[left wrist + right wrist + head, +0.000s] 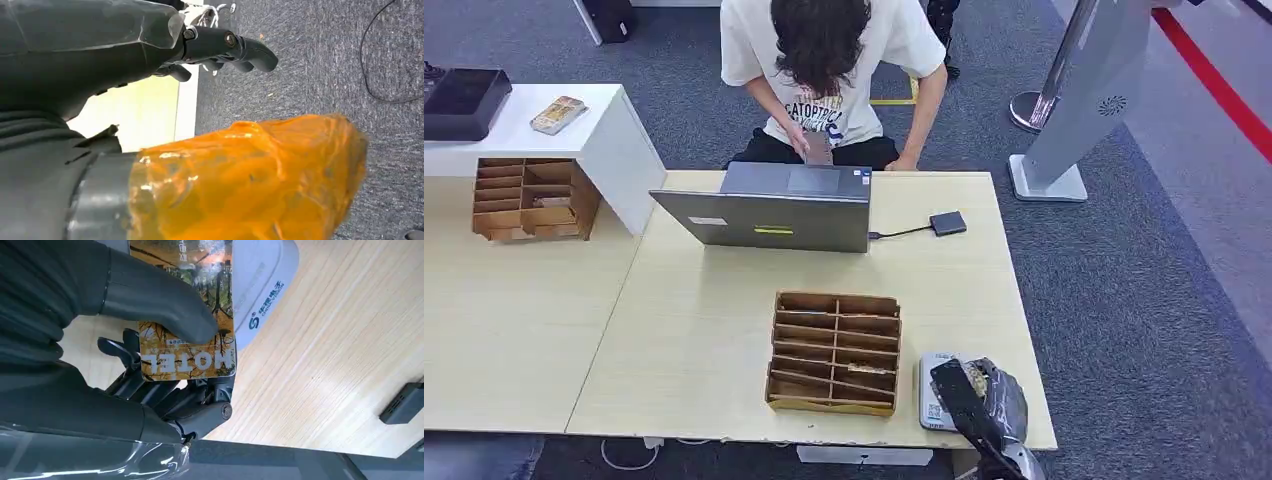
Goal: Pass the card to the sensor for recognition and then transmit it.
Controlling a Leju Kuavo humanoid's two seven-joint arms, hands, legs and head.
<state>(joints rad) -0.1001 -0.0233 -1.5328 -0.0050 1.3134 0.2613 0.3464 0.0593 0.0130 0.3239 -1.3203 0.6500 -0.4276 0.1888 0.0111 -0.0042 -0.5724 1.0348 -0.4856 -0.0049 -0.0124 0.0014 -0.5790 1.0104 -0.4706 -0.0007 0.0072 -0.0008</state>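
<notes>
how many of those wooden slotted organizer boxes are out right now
2. One wooden organizer sits on the front table, left of the right hand. The other wooden organizer stands on the left table against the white cabinet. None looks hidden.

"HOTEL" on card [187,352]

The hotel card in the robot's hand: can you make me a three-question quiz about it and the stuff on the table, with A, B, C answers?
1. Where is the hotel card?
A. In the wooden organizer
B. Over the white sensor, held by the right hand
C. On the laptop

2. What colour is the sensor?
A. White
B. Red
C. Black

3. What is the left hand doing?
A. Holding the card
B. Pressing the laptop
C. Holding nothing

Answers: 1 B, the right hand pinches the card with thumb and fingers above the sensor. 2 A, its casing is white. 3 C, it hangs over the carpet with nothing in it.
</notes>
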